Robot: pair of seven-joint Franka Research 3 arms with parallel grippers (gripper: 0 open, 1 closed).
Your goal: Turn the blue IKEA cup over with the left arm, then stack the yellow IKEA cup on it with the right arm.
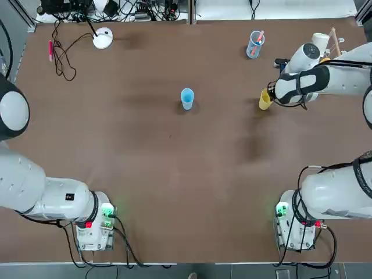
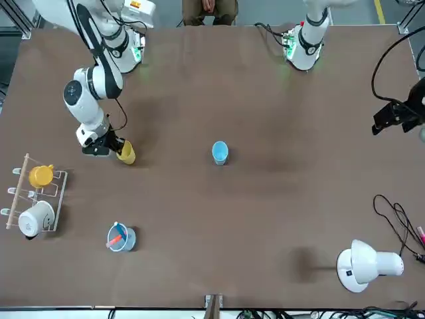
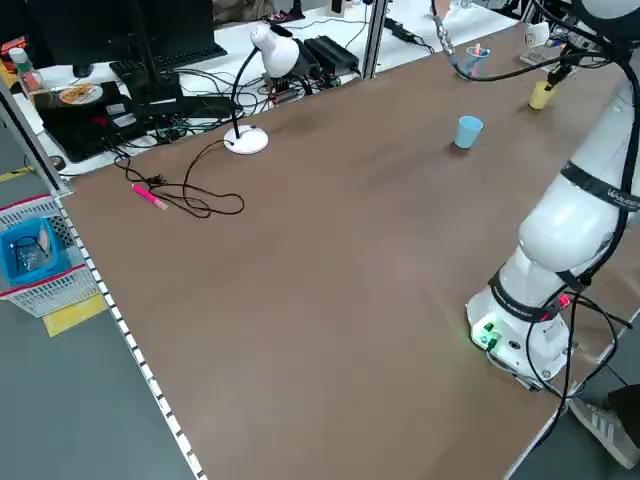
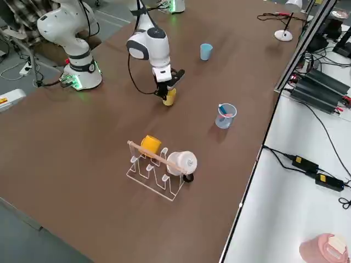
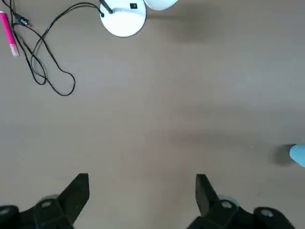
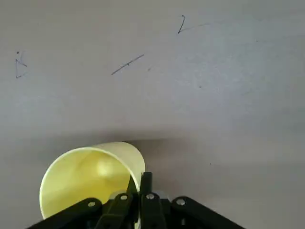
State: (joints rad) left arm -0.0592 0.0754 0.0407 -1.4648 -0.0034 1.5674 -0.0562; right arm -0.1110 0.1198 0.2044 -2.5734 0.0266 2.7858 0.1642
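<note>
Writing: none legible. Right end effector [image 6: 141, 186] pinching yellow cup [image 6: 90, 174] rim; left end effector [image 5: 142, 191] spread.

Hidden and cut-off bits

Blue IKEA cup [image 5: 299, 155] clipped at left wrist frame edge, beside left gripper [image 5: 142, 194]. Right gripper [image 6: 139, 191] covers part of yellow IKEA cup [image 6: 86, 179] rim; overhead, right arm [image 1: 325, 78] hides that gripper.

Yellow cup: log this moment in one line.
yellow cup: wall pinched by right gripper | blue cup: mid-table, untouched | left gripper: open
</note>
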